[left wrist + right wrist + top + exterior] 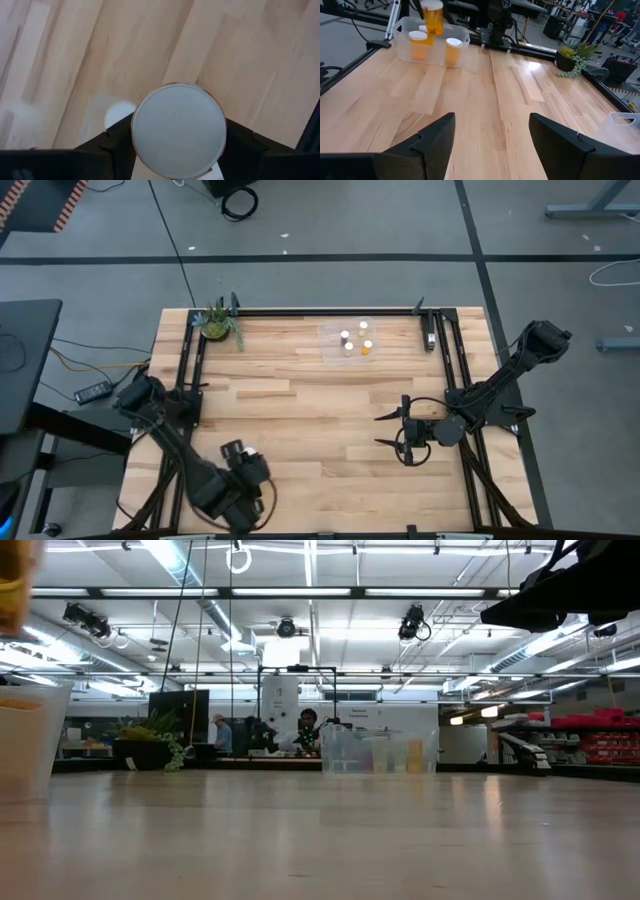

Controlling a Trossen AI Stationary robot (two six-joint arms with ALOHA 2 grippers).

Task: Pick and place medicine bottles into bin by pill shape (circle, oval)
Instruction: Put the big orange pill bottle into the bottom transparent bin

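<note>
Left pincer [175, 150]: I am clamping my two dark fingers [117, 142] on a bottle [178, 131], one finger on either side of its round white cap; I am doing this at the near left corner of the table [300, 430].
Held bottle: it is filling the lower middle of my left wrist view, cap facing the camera, with the wooden boards below it.
Second white cap [119, 113]: it is showing blurred just beside the held bottle, lower down toward the wood; I cannot tell what it belongs to.
Right pincer [385, 430]: I am holding its fingers [432, 137] wide apart over bare wood at the right side of the table, with nothing between them.
Clear bin [350, 340]: it is sitting at the far edge of the table, right of centre, well apart from both my pincers.
Bottles in the bin [432, 16]: several orange ones with white caps are standing upright inside it.
Potted plant [216, 323]: it is standing at the far left corner of the table.
Room beyond: people [307, 726] are showing far behind the table in the low view.
</note>
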